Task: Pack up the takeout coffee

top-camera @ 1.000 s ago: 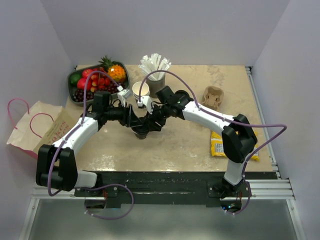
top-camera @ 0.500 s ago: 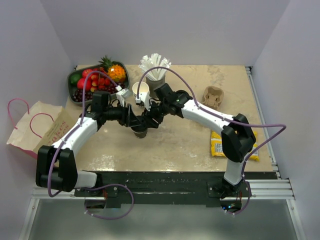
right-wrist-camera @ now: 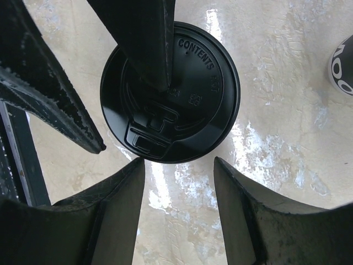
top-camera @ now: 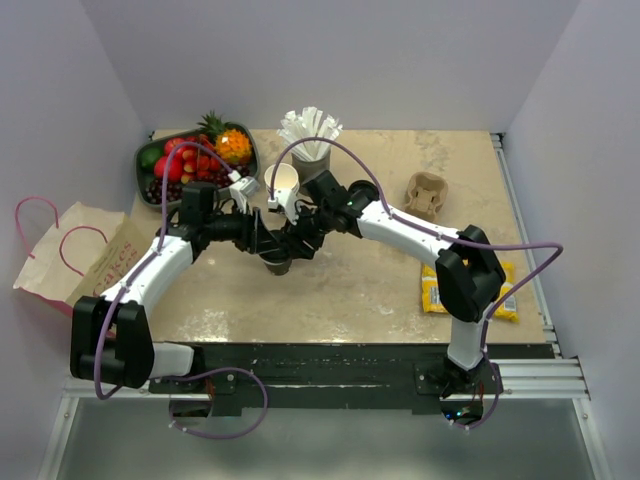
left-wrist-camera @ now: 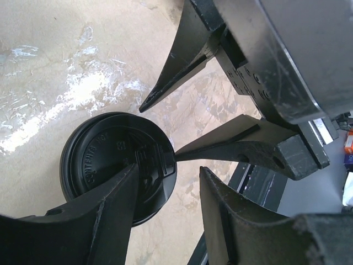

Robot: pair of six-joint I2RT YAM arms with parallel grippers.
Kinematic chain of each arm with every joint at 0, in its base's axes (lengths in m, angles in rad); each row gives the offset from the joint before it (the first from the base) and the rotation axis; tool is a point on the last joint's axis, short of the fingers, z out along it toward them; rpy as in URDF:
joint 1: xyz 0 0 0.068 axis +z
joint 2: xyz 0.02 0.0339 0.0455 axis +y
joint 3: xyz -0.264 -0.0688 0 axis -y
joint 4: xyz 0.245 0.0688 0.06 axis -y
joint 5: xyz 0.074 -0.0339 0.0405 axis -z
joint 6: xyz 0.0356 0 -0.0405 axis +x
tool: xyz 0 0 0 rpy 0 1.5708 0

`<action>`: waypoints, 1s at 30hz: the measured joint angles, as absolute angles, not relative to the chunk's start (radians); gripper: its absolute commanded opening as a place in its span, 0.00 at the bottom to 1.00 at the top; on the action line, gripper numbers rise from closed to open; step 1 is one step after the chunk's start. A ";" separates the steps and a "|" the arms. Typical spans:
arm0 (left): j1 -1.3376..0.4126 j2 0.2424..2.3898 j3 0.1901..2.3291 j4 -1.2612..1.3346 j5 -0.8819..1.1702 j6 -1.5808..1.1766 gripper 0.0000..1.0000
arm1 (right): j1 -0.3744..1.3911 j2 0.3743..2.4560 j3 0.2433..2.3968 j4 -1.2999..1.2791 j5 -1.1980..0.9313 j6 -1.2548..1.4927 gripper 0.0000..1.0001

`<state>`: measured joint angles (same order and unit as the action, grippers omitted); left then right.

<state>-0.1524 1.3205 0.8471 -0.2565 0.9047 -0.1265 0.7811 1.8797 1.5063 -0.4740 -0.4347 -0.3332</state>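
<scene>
Left gripper (left-wrist-camera: 170,168) & right gripper (right-wrist-camera: 179,161) both released, empty, crowding small dark-brown paper cup w/ round black plastic lid (right-wrist-camera: 204,105); contact unclear.

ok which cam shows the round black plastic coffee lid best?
Right wrist: round black plastic lid nearly whole, lettering legible, one gripper finger crossing it. Left wrist: partly behind a finger. Top external: tiny, mostly hidden.

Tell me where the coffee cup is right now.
In the top view, the coffee cup stands on the table left of centre, just in front of the open white-rimmed cup.
</scene>
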 measured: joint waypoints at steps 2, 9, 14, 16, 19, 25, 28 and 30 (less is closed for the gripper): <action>-0.151 1.320 0.847 -0.259 0.902 -0.120 0.52 | 0.781 1.880 1.506 -0.475 -0.435 -0.333 0.56; -0.150 1.319 0.847 -0.310 0.893 -0.081 0.52 | 0.781 1.874 1.506 -0.496 -0.456 -0.333 0.59; -0.143 1.313 0.847 -0.338 0.893 -0.056 0.52 | 0.773 1.852 1.514 -0.503 -0.504 -0.290 0.59; -0.142 1.308 0.847 -0.345 0.893 -0.054 0.52 | 0.764 1.852 1.526 -0.498 -0.528 -0.257 0.59; -0.142 1.303 0.847 -0.359 0.893 -0.047 0.52 | 0.744 1.853 1.534 -0.481 -0.552 -0.201 0.59; -0.141 1.301 0.847 -0.362 0.893 -0.040 0.52 | 0.704 1.892 1.548 -0.425 -0.593 -0.069 0.60; -0.141 1.301 0.844 -0.359 0.894 -0.040 0.52 | 0.694 1.929 1.560 -0.411 -0.603 -0.027 0.60; -0.141 1.301 0.839 -0.355 0.894 -0.040 0.52 | 0.691 1.954 1.566 -0.400 -0.619 -0.001 0.60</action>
